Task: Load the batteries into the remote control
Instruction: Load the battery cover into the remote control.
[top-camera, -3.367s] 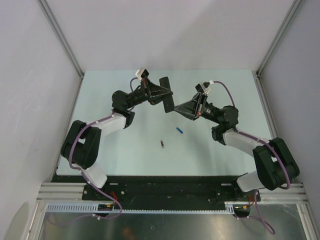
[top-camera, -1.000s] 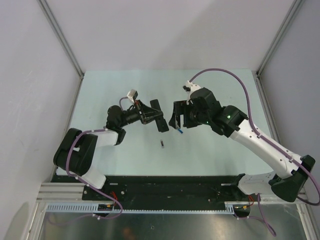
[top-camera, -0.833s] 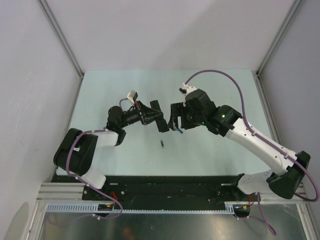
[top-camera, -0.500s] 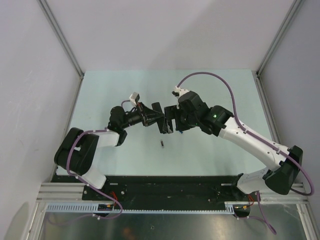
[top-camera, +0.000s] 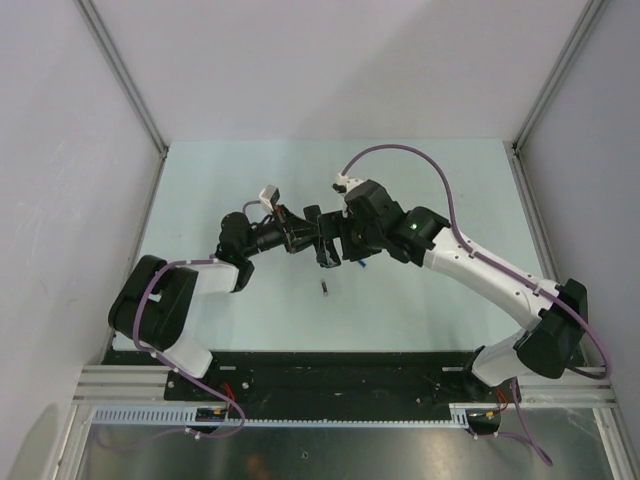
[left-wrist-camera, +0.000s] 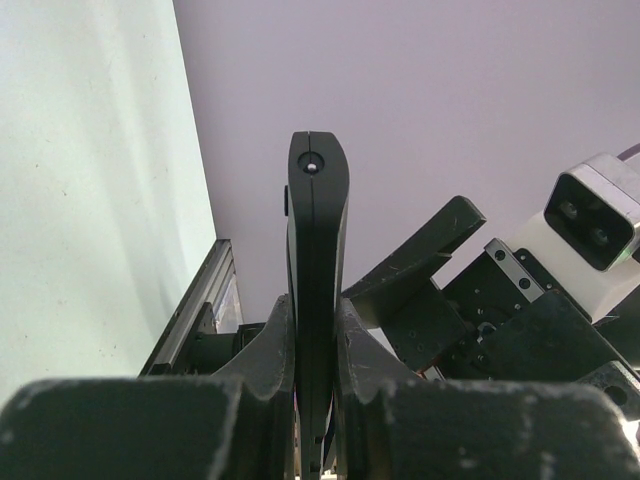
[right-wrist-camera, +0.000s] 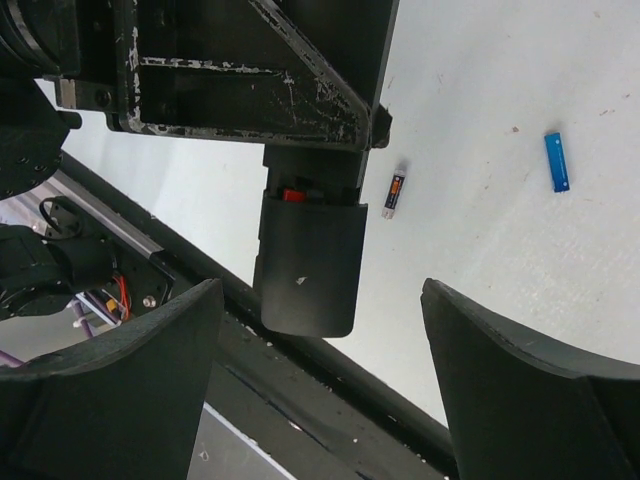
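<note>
remote (left-wrist-camera: 318, 230): lower end hidden between the left gripper's (left-wrist-camera: 316, 325) fingers
red piece (right-wrist-camera: 291, 195) in the remote: too small to identify
right gripper (right-wrist-camera: 318, 290): finger bases cut off by the bottom edge

The remote control (right-wrist-camera: 310, 262), a slim matte black bar, is clear of the table, clamped edge-on in the left gripper (left-wrist-camera: 315, 335). Something red shows in a gap across its face. A dark battery (right-wrist-camera: 395, 192) with an orange tip lies flat at its 6 o'clock. A blue battery (right-wrist-camera: 556, 161) lies apart at that one's 2 o'clock.
</note>
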